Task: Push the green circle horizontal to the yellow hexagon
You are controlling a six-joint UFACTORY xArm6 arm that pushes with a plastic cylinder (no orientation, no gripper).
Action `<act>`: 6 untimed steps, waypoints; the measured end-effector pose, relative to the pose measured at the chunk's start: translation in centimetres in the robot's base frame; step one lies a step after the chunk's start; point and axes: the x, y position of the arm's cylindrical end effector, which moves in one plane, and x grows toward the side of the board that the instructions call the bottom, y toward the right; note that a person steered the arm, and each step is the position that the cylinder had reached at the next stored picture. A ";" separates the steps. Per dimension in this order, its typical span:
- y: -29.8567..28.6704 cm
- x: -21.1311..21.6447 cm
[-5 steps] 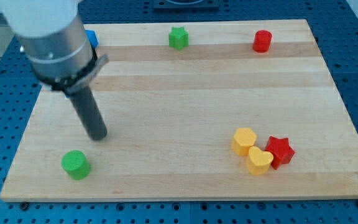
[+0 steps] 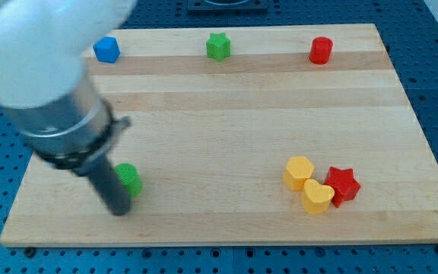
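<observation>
The green circle (image 2: 130, 179) lies at the board's lower left, partly hidden behind my rod. My tip (image 2: 119, 210) touches the board just below and left of it, against its side. The yellow hexagon (image 2: 299, 171) lies at the lower right, roughly level with the green circle and far to its right.
A yellow heart (image 2: 317, 197) and a red star (image 2: 343, 185) crowd the hexagon's right and lower side. A blue block (image 2: 106, 49), a green star (image 2: 218, 46) and a red cylinder (image 2: 321, 50) line the view's top. The wooden board (image 2: 226, 114) ends close below my tip.
My tip moved down from above the green circle to its lower left. The green circle slid right and up, toward the yellow hexagon's level.
</observation>
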 end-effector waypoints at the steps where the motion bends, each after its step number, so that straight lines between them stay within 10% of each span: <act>1: 2.0 -5.2; 4: 3.8 2.2; 6: 0.1 -1.3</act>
